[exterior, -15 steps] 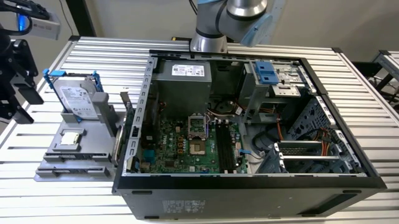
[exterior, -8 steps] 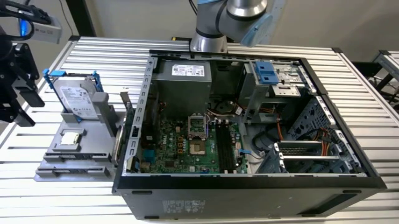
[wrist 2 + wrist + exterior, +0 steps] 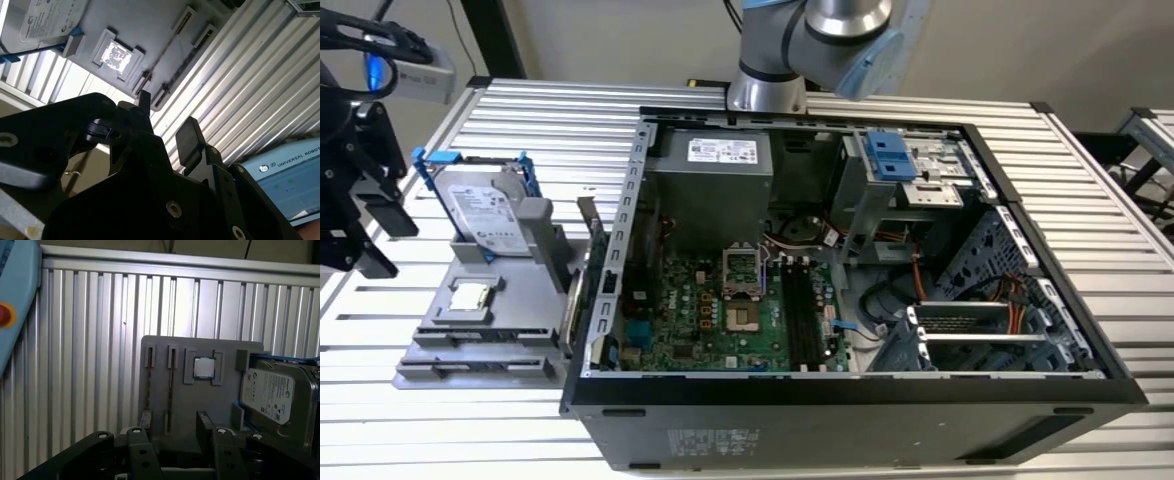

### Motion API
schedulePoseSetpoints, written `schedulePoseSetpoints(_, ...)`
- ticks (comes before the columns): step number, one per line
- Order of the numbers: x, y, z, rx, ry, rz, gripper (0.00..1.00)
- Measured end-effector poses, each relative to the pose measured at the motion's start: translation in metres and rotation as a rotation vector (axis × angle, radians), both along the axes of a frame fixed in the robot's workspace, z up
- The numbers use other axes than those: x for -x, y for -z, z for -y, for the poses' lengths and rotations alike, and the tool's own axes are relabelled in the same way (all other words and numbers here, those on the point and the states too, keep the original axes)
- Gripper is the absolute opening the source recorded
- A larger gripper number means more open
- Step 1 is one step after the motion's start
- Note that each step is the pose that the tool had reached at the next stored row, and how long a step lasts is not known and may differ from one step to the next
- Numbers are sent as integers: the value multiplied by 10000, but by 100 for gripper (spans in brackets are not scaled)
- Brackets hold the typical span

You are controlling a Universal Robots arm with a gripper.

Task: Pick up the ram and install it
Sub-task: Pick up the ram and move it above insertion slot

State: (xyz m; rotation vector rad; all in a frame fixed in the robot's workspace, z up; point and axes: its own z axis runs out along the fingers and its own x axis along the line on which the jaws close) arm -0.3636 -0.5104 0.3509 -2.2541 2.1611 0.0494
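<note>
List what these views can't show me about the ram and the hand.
Ram: edge-on in both wrist views; its faces and notch cannot be read.
Hand: cut off by the exterior view's left edge.
Motherboard slots: latch positions too small in the exterior view.

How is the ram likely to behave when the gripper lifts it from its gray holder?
The ram stands on edge in a slot of the gray holder and looks very thin, so it is probably light and fairly stiff, yet fragile if bent sideways. Being long and narrow, it may tilt if gripped off-centre.
</note>
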Motion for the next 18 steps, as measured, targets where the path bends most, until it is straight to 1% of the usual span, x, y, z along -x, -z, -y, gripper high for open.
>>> schedulePoseSetpoints(7,0,57,23,-1,1,8,100)
schedulePoseSetpoints(12,0,106,29,1,134,11,100)
schedulePoseSetpoints(18,0,166,35,1,161,13,100)
